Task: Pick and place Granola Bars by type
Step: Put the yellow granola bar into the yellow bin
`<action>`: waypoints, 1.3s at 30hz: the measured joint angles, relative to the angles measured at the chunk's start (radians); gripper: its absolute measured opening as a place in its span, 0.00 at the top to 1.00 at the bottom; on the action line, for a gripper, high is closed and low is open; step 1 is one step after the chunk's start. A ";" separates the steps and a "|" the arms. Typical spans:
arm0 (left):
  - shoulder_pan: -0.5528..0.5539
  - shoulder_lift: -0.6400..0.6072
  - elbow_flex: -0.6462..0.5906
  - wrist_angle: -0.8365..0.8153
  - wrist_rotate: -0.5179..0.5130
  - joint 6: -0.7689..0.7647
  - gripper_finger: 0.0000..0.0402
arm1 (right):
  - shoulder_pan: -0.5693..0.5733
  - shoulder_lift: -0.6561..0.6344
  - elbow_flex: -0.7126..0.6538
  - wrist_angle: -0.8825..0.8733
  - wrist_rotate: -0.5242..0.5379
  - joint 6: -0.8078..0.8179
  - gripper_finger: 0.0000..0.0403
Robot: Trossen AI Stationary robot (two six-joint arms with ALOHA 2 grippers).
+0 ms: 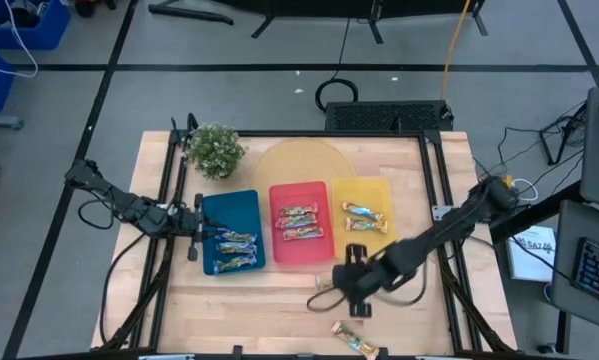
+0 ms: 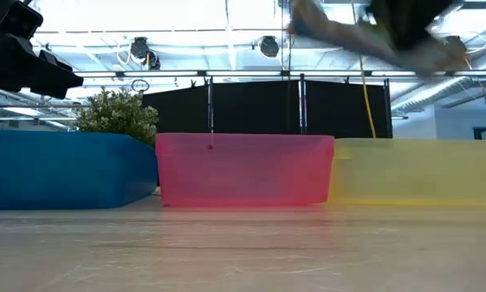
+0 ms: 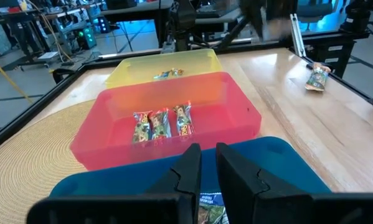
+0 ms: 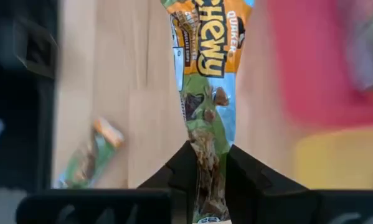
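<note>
Jaws on my right gripper [image 4: 208, 163] are pinching the end of an orange, blue and green "Chewy" wrapped granola bar [image 4: 206, 74], held just in front of the red and yellow trays over the light wooden tabletop [image 1: 279, 300]. From above, that right gripper [image 1: 351, 283] sits near the front of the tabletop, below the gap between the red plastic tray [image 1: 300, 226] and the yellow plastic tray [image 1: 363, 220]. One more shiny wrapped bar [image 1: 354, 339] lies loose near the front edge. My left gripper [image 3: 208, 163] hovers over the blue plastic tray [image 1: 233, 234], its jaws nearly pressed together and gripping nothing. Bars lie in all three trays. A small potted green plant [image 1: 215, 150] stands behind the blue tray.
</note>
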 joint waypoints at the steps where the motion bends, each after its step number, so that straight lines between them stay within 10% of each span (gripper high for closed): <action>1: 0.000 0.000 0.000 0.001 0.000 0.000 0.86 | -0.009 -0.039 0.002 -0.007 0.021 -0.024 0.87; 10: 0.000 0.000 0.000 0.004 0.000 -0.001 0.86 | -0.140 -0.262 -0.009 -0.304 0.382 -0.064 0.89; 27: 0.000 0.000 0.000 0.008 -0.010 0.031 0.86 | -0.455 -0.289 -0.497 -0.019 0.090 -0.150 0.88; 39: 0.000 0.000 0.000 0.007 -0.026 0.028 0.86 | -0.494 -0.289 -0.582 0.083 0.022 -0.164 0.88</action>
